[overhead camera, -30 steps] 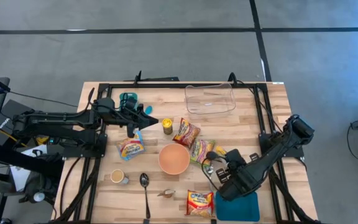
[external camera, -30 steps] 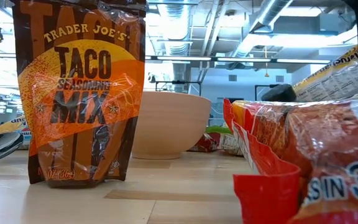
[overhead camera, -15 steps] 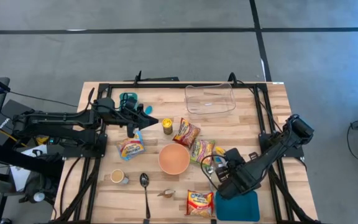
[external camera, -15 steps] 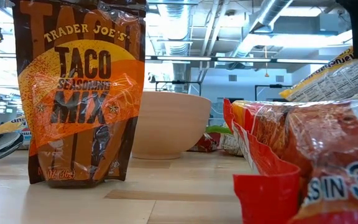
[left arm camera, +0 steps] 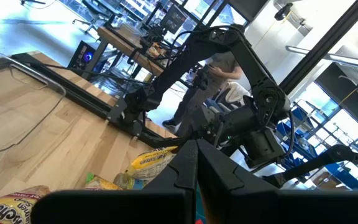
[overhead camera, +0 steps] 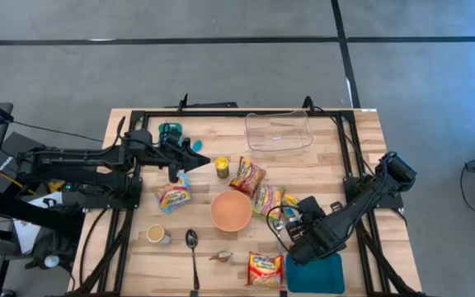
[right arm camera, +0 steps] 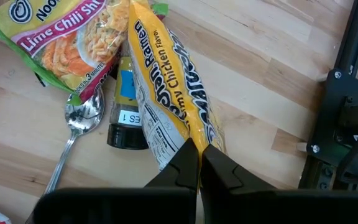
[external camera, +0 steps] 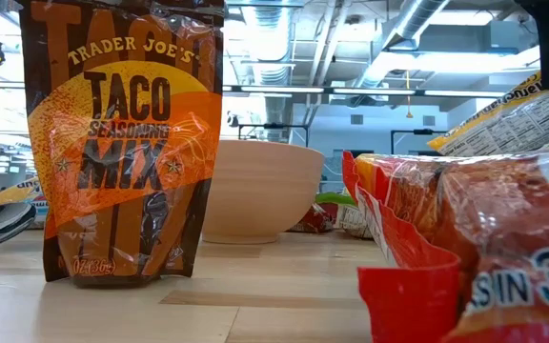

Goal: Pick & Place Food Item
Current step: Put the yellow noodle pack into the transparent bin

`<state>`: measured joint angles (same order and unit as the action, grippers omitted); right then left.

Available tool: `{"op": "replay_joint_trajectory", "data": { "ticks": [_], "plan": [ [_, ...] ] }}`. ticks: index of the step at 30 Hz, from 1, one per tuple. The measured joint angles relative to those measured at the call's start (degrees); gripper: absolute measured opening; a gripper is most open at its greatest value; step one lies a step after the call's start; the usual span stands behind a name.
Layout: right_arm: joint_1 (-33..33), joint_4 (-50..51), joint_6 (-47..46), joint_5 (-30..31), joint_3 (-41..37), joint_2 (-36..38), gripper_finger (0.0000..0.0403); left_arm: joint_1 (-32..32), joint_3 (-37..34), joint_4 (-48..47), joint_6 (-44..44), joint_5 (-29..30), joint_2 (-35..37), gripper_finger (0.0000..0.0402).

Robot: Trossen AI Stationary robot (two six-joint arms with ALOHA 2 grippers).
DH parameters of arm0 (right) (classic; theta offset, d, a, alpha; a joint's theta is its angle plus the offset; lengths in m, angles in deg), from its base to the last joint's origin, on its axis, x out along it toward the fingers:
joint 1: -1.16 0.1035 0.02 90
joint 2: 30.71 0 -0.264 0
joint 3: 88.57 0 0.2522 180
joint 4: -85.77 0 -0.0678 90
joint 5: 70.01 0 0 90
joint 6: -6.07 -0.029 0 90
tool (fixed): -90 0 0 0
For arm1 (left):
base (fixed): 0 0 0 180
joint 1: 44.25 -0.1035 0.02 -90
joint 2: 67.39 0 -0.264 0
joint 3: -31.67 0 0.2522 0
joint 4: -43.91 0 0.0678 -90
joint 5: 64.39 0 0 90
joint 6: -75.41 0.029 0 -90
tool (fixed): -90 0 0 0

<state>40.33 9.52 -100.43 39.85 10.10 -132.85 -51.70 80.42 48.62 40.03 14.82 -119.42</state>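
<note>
The right end effector is clamped on a yellow ramen pack, pinching its edge with fingers together, near the counter's right front area, just right of the bowl. The pack hangs over a small dark bottle and sits beside a spoon and a lime chili noodle pack. The left end effector hovers at the counter's left rear beside a yellow can, its fingers pressed together on nothing. A clear bin stands at the rear, a teal pad at the front right, and a taco mix pouch stands upright in the low view
</note>
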Motion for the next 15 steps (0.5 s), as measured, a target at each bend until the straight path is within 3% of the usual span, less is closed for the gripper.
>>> {"op": "replay_joint_trajectory", "data": {
  "ticks": [15],
  "plan": [
    [-2.78,0.02,11.80,16.35,9.76,0.20,0.0000,0.00,0.00,0.01,0.01,0.00,0.01,0.0002]
  ]
}}
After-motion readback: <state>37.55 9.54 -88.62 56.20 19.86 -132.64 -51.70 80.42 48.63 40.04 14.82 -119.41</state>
